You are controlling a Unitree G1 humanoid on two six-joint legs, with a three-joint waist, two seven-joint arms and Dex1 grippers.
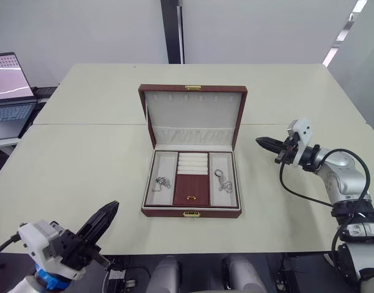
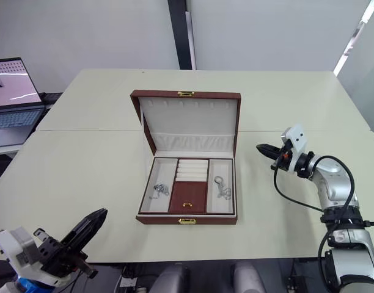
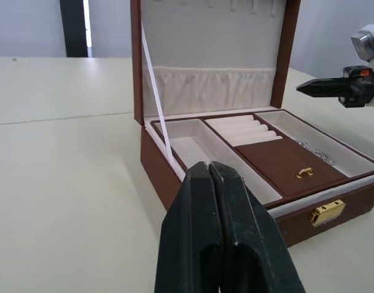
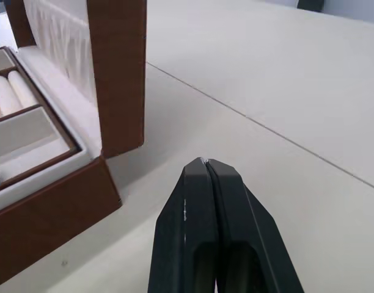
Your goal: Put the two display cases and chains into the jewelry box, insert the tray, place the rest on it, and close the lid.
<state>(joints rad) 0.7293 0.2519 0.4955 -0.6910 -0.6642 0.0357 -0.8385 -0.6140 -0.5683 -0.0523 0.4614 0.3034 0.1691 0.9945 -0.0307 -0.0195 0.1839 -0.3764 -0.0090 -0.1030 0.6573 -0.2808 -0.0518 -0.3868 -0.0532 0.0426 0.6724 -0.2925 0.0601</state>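
Note:
The jewelry box [image 1: 168, 212] stands in the middle of the table with its lid [image 1: 193, 110] upright and open. The tray [image 1: 191, 189] sits inside the box, its gold knob toward the front. A small silver ring-topped piece lies in each side compartment, one on the left [image 1: 162, 182] and one on the right [image 1: 222, 180]. The display cases are hidden. My left gripper [image 1: 110, 212] is shut and empty near the table's front edge, left of the box. My right gripper [image 1: 263, 142] is shut and empty, hovering right of the lid and pointing at it.
An open laptop [image 1: 7, 91] stands beyond the table's far left corner. A seam [image 1: 83, 124] runs across the table behind the box. Bare tabletop lies on both sides of the box.

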